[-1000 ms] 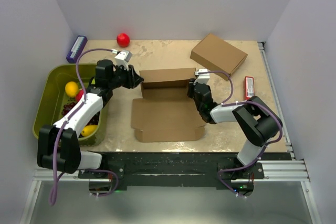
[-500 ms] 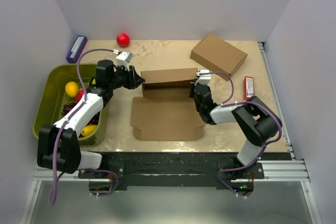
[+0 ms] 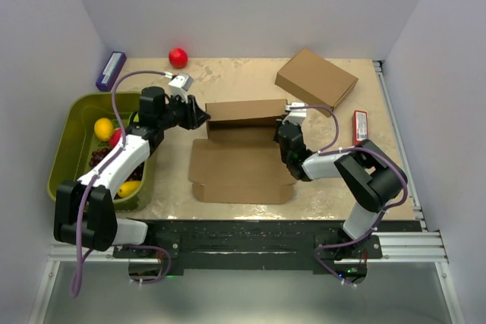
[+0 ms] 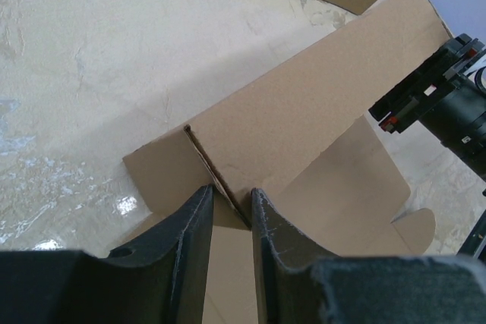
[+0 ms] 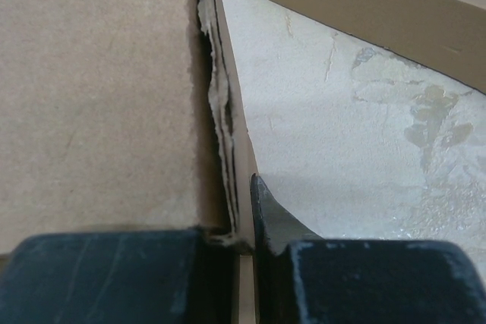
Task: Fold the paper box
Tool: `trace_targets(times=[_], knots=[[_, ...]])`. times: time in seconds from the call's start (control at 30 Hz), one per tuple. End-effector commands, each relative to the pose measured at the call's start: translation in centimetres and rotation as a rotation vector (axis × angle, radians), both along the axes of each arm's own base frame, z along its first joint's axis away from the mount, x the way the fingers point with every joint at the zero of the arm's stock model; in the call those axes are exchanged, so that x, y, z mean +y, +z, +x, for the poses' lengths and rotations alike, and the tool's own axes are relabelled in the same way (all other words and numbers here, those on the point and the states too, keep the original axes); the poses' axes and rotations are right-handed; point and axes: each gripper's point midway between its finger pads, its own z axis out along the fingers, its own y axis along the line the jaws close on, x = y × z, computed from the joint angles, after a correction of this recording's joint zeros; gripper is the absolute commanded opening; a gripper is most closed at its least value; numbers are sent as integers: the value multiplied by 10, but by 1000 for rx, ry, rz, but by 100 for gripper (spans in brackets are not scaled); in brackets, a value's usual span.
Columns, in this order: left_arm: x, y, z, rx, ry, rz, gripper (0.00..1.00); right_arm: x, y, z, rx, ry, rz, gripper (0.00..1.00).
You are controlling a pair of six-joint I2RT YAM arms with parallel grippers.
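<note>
Brown cardboard is pinched by both pincers. The left gripper [image 4: 230, 196] has its dark fingers closed on an upright end flap of the paper box [image 3: 239, 166], which lies at centre frame in the overhead view. The right gripper [image 5: 243, 221] is clamped on the ragged right edge of the raised back wall. A second ago the right pincer stood wider. The left is unchanged, and the sheet has barely shifted. The box's front panel lies flat on the mottled beige table [image 3: 228, 73]. A finished carton [image 3: 317, 80] sits upper right, a red ball [image 3: 178, 56] at the top, and a green bin [image 3: 64, 142] at left. Pale walls enclose the table.
</note>
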Motion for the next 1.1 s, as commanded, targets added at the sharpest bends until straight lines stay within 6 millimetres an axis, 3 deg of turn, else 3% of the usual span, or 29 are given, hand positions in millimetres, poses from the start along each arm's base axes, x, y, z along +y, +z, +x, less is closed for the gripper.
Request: trace_targets(times=[0.0,0.1,0.2,0.23,0.33,0.5,0.67,0.7,0.73,0.87,0.9,1.07], knots=[[2,-35,-21,122,-24,37,30,-36,-15,-4,45,-191,-15,0],[0,-34,-21,118,-29,34,31,-37,-17,-4,60,-195,-22,0],[0,-28,-21,95,-34,28,47,-34,-16,-8,59,-149,-25,0],[0,-24,-21,81,-34,26,59,-30,-7,-6,19,-129,-8,0],[1,-15,-22,39,-40,29,71,-18,-1,-8,29,-52,-6,0],[8,2,-20,-54,-18,68,74,-13,15,-16,89,3,3,0],[8,33,-31,-203,-46,91,75,-9,40,-15,165,100,37,0],[8,37,-34,-222,-50,94,75,-18,46,-10,196,94,34,0],[8,56,-36,-296,-50,83,76,-12,46,-10,230,151,49,0],[10,81,-46,-409,-44,67,78,-22,56,-1,321,217,25,0],[11,87,-48,-433,-44,63,79,-30,50,-6,367,209,6,0],[5,90,-52,-451,-72,43,79,-29,62,-10,399,279,-19,0]])
